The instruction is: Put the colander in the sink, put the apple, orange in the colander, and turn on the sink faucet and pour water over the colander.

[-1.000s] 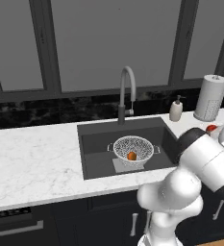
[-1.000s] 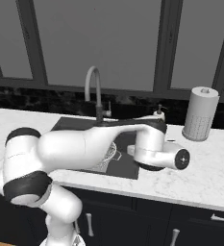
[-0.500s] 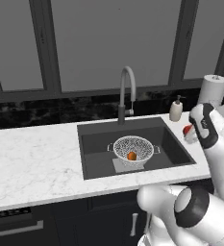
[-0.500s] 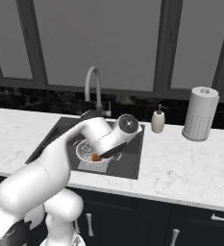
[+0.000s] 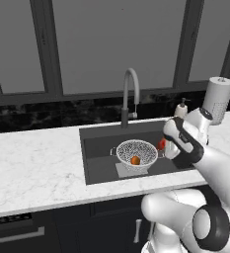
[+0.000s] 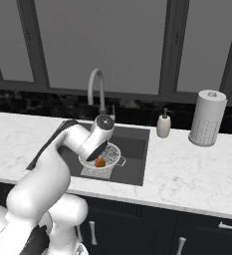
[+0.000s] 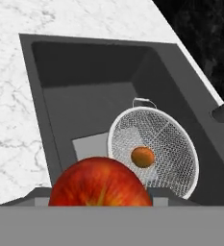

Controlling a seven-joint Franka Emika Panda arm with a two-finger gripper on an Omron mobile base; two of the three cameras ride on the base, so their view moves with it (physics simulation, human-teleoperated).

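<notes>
From the hand view, the red apple [image 7: 100, 182] sits right at the gripper, pressed close between the finger tips at the bottom edge, so the gripper is grasping the apple. In the left base view the apple [image 5: 162, 144] shows as a red spot beside the white wrist, over the right part of the sink [image 5: 99, 148]. Just beyond, the mesh colander [image 7: 154, 151] rests on the sink floor, on the lighter drain plate [image 7: 90, 145], with the orange [image 7: 143, 157] lying inside it. Past the basin the gooseneck sink faucet [image 5: 130, 96] stands at the back rim. Further right along the marble counter [image 6: 187, 169] are a soap bottle [image 6: 163, 124] and a white perforated cylinder [image 6: 207, 117].
</notes>
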